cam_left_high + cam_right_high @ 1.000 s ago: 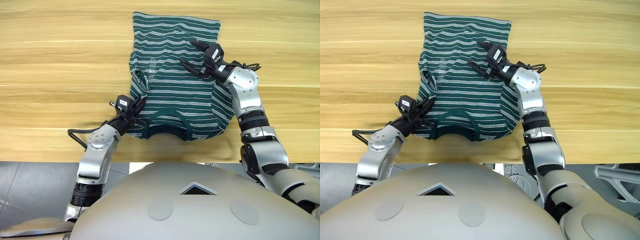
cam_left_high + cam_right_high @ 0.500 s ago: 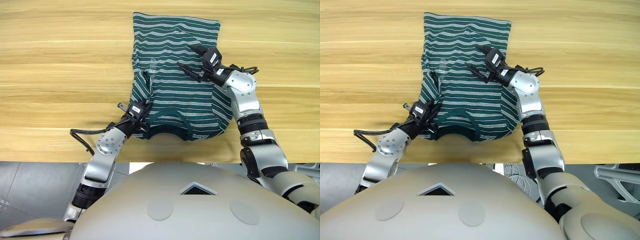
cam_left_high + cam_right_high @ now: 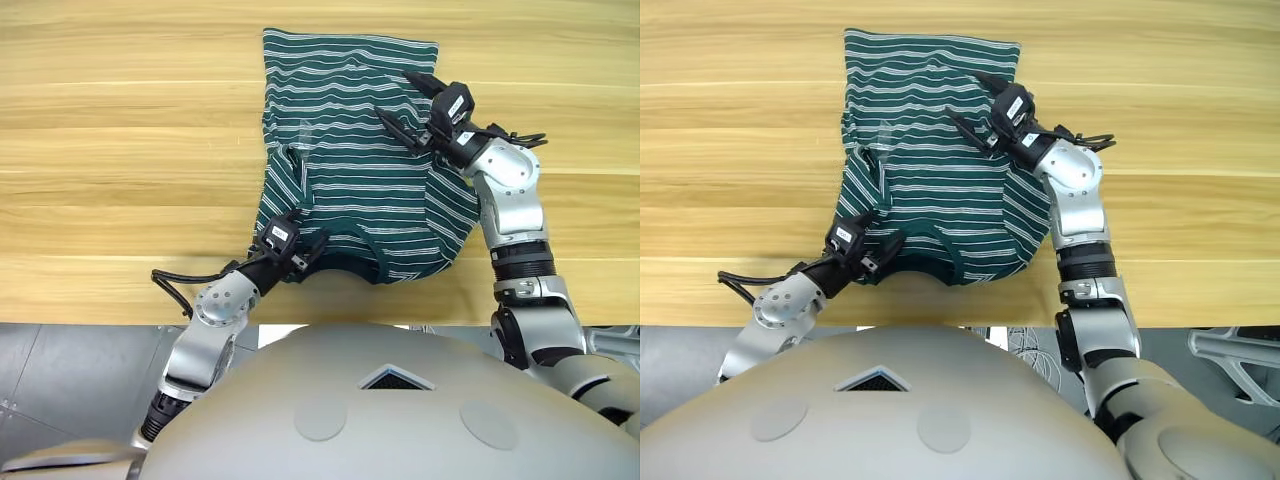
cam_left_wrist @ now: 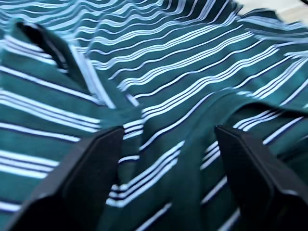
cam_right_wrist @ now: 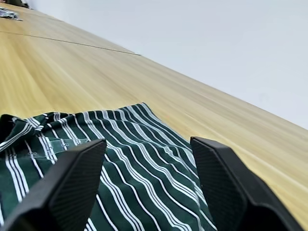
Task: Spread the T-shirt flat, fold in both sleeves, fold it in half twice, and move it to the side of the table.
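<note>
A dark green T-shirt [image 3: 350, 170] with white stripes lies on the wooden table [image 3: 120, 150], collar toward me, only the left sleeve folded in over the body. My left gripper [image 3: 296, 246] is open at the near left corner beside the collar, its black fingers [image 4: 91, 163] spread just above the striped cloth [image 4: 183, 82]. My right gripper [image 3: 408, 100] is open above the shirt's far right part, nothing between its fingers [image 5: 72, 183], with the shirt's far hem [image 5: 144, 144] beyond it.
Bare wood surrounds the shirt to the left, right and far side. The table's near edge [image 3: 100, 322] runs just behind the collar, with grey floor below. A black cable [image 3: 180, 285] loops off my left wrist.
My left gripper has slid right along the near edge onto the shirt's corner by the collar. My right gripper has lifted and drawn back toward the shirt's right side.
</note>
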